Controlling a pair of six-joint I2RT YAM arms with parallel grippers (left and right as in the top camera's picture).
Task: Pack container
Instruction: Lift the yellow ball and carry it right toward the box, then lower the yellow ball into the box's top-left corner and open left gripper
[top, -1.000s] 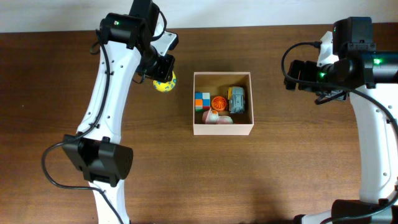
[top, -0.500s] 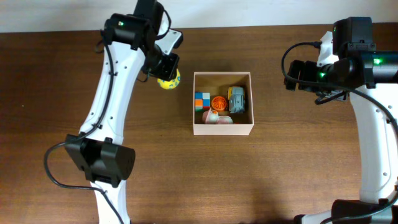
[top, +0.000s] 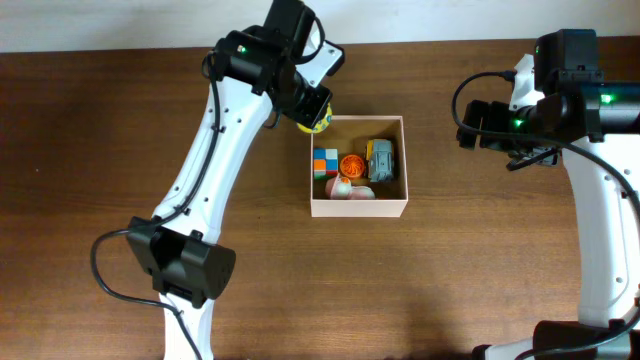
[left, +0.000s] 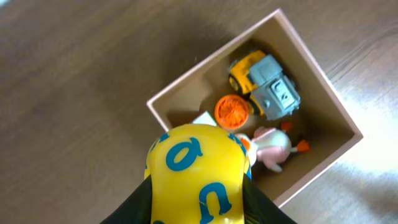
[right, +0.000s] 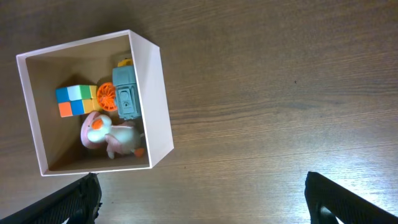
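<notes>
The container (top: 358, 209) sits on the table (top: 90, 200) holding a colour cube (top: 325, 162), an orange wheel (top: 351, 166), a grey truck (top: 381, 160) and a plush duck (top: 350, 190). The left gripper (top: 310, 112) pinches a yellow ball (left: 196, 171) over the container's far-left corner. The right gripper (top: 472, 121) hangs well off to the container's right, jaws spread wide.

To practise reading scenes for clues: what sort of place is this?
Probably a robotics lab bench: a left arm and a right arm stand at a wooden table, with a container of small toys between them. The left gripper holds a yellow ball.
</notes>
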